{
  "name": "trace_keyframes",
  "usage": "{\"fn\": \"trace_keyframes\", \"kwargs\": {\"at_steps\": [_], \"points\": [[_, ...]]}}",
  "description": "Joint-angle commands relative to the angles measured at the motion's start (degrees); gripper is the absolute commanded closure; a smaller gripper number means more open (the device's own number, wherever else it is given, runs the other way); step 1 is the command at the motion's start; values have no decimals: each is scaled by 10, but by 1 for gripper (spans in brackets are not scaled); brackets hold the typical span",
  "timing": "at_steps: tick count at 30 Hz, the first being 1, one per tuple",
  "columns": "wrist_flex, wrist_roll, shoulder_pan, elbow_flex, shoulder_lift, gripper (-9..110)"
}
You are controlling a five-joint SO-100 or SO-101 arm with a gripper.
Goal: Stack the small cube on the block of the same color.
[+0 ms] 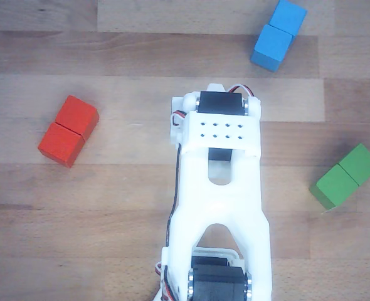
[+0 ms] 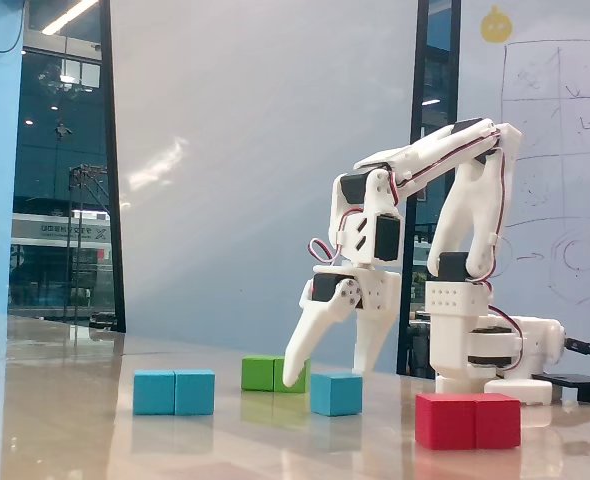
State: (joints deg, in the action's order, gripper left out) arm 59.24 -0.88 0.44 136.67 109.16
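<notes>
Small cube hidden under arm [image 1: 219, 207] in other view.

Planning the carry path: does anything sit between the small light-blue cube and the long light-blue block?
In the fixed view, the green block, set slightly further back, separates the small light-blue cube from the long light-blue block.

I could read no text, label or number anywhere; the whiteboard [image 2: 555, 200] in the fixed view carried only faint sketched lines, nothing I could make out.

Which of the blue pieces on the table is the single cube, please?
The small blue cube under the jaws; the other, the blue double block, shows a middle seam.
</notes>
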Motion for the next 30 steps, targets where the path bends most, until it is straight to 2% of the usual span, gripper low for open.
{"fn": "trace_keyframes", "kwargs": {"at_steps": [1,9,24,30], "points": [[-10,4,-2,-5,4,79],[-10,4,-2,-5,4,92],[6,-6,-3,-34,28,93],[97,-7,-3,-130,39,93]]}}
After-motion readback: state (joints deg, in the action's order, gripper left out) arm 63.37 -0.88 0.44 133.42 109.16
